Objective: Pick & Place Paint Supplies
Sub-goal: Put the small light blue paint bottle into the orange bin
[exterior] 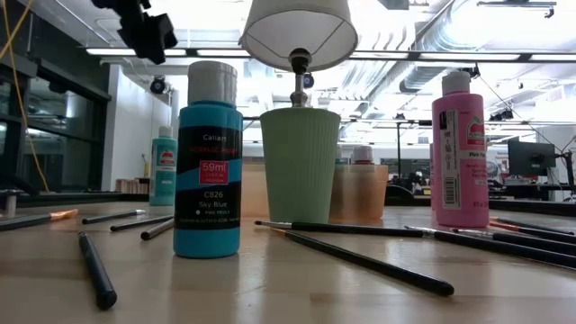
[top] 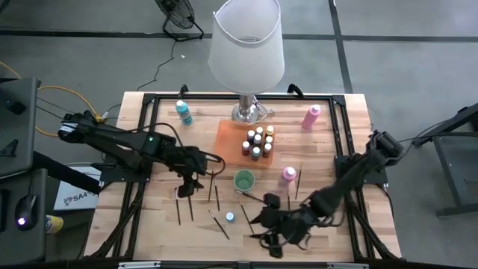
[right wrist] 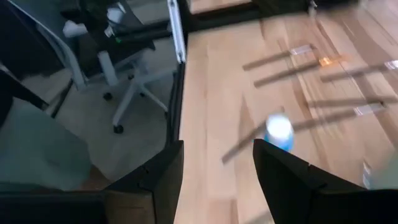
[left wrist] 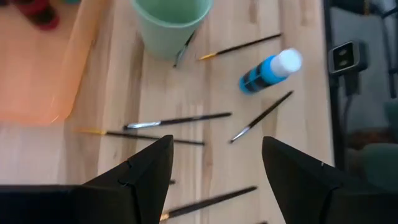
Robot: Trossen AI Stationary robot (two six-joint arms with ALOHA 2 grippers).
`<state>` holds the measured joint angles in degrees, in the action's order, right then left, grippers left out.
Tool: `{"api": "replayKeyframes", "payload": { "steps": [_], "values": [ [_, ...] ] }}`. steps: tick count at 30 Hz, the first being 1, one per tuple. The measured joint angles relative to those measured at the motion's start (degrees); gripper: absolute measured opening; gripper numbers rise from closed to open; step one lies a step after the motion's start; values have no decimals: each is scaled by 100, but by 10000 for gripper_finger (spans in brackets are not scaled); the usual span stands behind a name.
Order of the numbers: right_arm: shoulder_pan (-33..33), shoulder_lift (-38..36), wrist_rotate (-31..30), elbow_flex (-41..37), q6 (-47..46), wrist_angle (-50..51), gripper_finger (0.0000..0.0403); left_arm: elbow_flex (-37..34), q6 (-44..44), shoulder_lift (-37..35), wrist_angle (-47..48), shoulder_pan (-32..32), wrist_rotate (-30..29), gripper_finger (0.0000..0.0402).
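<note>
— What do the two arms look like from above?

— Both are black, built of jointed segments. The left arm (top: pixel 119 142) carries a small green light on its body and a white band near its base, with yellow cable beside it.

— And the end effectors?

— The left end effector (left wrist: pixel 214 171) has two dark, wedge-shaped fingers with flat faces. The right end effector (right wrist: pixel 214 177) looks the same — matte black, angular.
</note>
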<state>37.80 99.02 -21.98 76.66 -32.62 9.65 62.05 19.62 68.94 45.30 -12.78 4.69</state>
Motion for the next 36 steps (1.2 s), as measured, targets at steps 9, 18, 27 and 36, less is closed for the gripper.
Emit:
{"api": "replayKeyframes", "payload": {
  "steps": [9, 18, 27, 36],
  "values": [
    [-577, 851, 554, 2, 948, -1437, 231, -3, 11, -234, 428, 0, -46, 237],
    [-1043, 1022, 1098, 1, 1469, -1208, 254, 1, 127, -392, 916, -5, -29, 237],
    [-1355, 1317, 1819, 1324, 2131, 787, 252, 1, 195, -570, 1230, -11, -17, 237],
    [-1519, 1301, 1869, 1748, 2448, 1116, 252, 8, 277, -770, 1193, -11, -85, 237]
  ]
}}
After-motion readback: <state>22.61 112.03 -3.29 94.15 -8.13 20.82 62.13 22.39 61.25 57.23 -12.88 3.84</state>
